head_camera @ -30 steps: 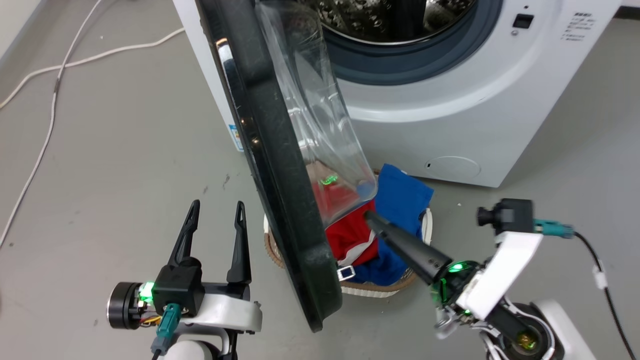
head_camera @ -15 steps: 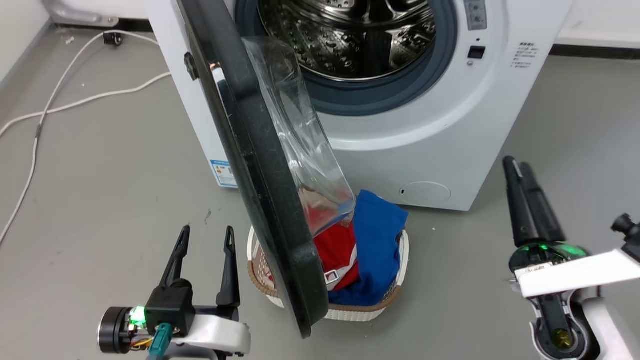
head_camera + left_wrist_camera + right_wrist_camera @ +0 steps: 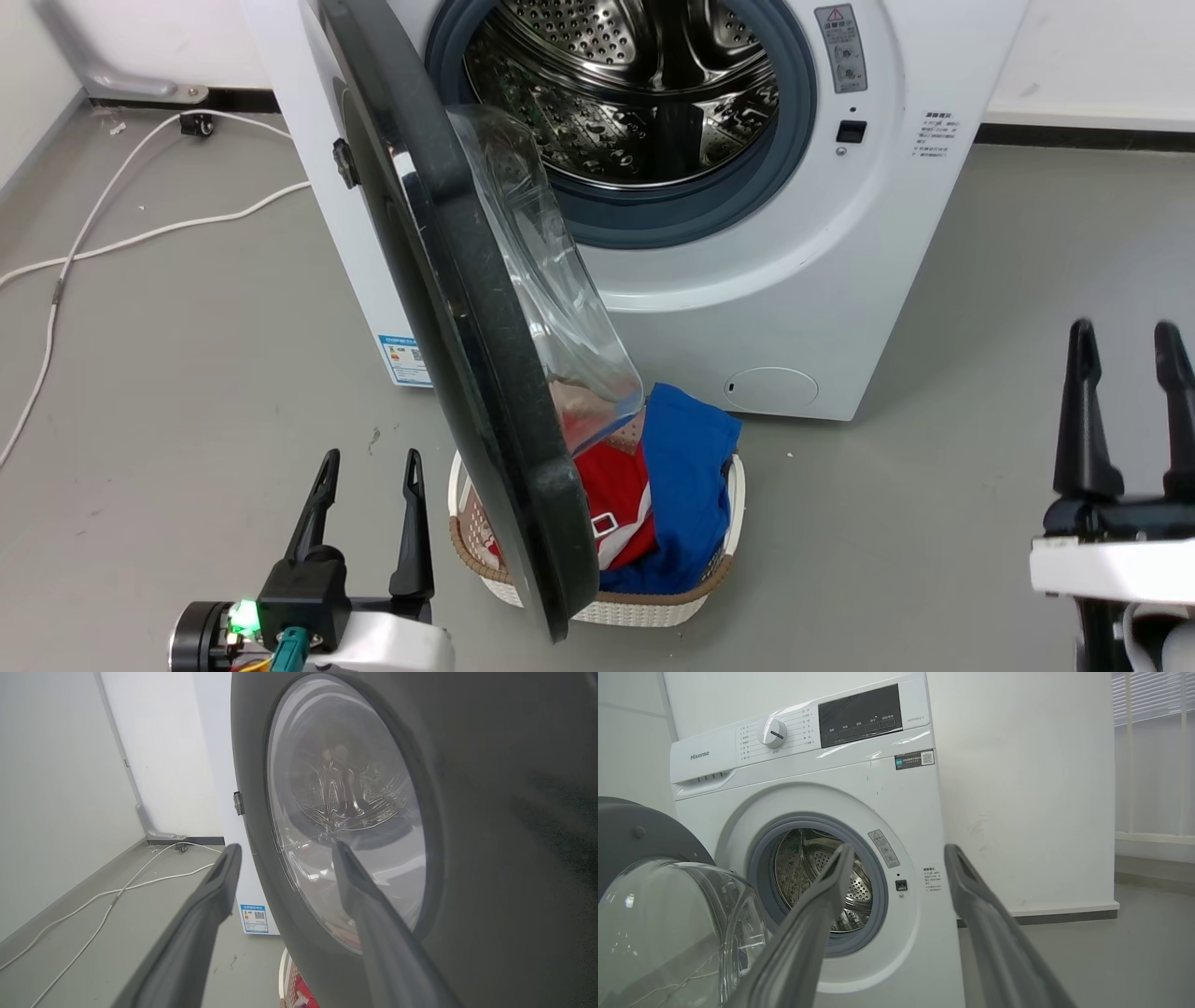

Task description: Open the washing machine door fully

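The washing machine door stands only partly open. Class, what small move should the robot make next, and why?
Probably bring the right tool across to the washing machine door's glass side and push it leftward: the door juts straight out from the washing machine, and that tool is open, touching nothing.

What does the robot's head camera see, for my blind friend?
A big white front-loading washing machine has its round glossy black glass-windowed door swung out, showing the steel drum. A woven-look basket of red and blue clothes sits before it; the left gripper and right gripper are open.
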Robot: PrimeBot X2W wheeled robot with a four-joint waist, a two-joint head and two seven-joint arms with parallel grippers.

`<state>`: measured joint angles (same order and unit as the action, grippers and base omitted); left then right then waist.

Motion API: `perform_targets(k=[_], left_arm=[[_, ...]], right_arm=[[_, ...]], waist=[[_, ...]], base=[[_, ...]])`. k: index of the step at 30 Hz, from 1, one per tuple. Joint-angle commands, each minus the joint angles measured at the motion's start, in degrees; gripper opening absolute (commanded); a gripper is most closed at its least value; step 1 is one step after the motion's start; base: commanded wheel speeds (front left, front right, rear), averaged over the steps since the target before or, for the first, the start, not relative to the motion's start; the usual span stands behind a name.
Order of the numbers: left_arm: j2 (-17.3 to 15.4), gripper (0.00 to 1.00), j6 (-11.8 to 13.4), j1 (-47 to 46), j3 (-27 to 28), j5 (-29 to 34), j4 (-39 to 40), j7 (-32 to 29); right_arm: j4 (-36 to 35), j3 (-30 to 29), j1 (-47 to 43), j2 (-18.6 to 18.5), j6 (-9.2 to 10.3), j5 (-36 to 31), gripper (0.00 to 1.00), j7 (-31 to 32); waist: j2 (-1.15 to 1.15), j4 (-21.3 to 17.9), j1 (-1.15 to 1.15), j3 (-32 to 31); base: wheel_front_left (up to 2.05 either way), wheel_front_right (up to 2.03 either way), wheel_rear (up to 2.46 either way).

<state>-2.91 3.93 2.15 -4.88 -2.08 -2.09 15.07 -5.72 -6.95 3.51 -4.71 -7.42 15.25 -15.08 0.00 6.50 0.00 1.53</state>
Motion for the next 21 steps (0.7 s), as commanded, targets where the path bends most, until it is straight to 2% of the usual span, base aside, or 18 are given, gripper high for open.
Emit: perform_targets(k=[1, 4, 8, 21], left_arm=[[-0.1, 1.0, -0.2, 0.7, 0.1, 0.4, 0.1, 0.2], [-0.1, 1.0, -0.2, 0.8, 0.3, 0.4, 0.2, 0.2], [0.0, 1.0, -0.4, 1.1, 0.4, 0.4, 0.2, 0.2], [0.0, 1.0, -1.4, 2.3, 0.5, -0.7, 0.2, 0.2]], right_arm=[[-0.4, -0.2, -1.6, 0.6, -0.13, -1.1, 1.0, -0.1], [-1.0, -0.7, -3.6, 1.0, -0.13, -4.9, 1.0, -0.1], [-0.4, -1.2, -6.4, 1.6, -0.13, -6.4, 1.0, -0.1], [0.4, -2.1, -13.4, 1.9, -0.13, -3.3, 1.0, -0.1]], waist=[[0.0, -0.1, 0.0, -0.2], [0.0, -0.2, 0.0, -0.5], [0.0, -0.3, 0.0, -0.8], [0.0, -0.8, 0.0, -1.8]], base=[[0.0, 0.0, 0.0], [0.0, 0.0, 0.0], [0.0, 0.0, 0.0], [0.0, 0.0, 0.0]])
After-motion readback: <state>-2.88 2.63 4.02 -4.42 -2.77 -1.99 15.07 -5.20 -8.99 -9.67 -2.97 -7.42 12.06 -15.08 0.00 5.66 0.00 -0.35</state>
